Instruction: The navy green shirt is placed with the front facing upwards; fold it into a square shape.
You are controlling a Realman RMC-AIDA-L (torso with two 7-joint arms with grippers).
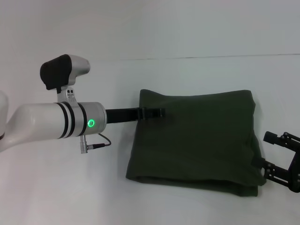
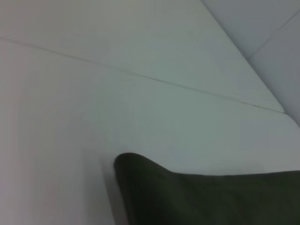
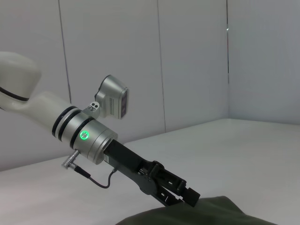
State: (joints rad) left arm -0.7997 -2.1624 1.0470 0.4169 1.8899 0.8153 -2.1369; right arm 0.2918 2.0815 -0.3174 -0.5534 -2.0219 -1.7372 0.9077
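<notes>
We see the dark olive-green cotton shirt (image 1: 197,136) folded into a plain rectangle on the white surface (image 1: 70,187), layered edges nearest us. The left gripper (image 1: 157,112) holds its jaws open over the shirt's far left corner; the right gripper (image 1: 281,159) sits beside the near right corner, jaws spread, holding nothing.

Left arm (image 1: 42,123): glossy white shell, three black bands at the wrist, a silver collar with a lit green ring light (image 1: 91,123). A silver-and-black wrist camera (image 1: 63,70) is mounted above; a thin black cable (image 1: 99,142) is plugged below. Left gripper (image 1: 157,112) and right gripper (image 1: 282,159): matte black, screws seen on the right one.
</notes>
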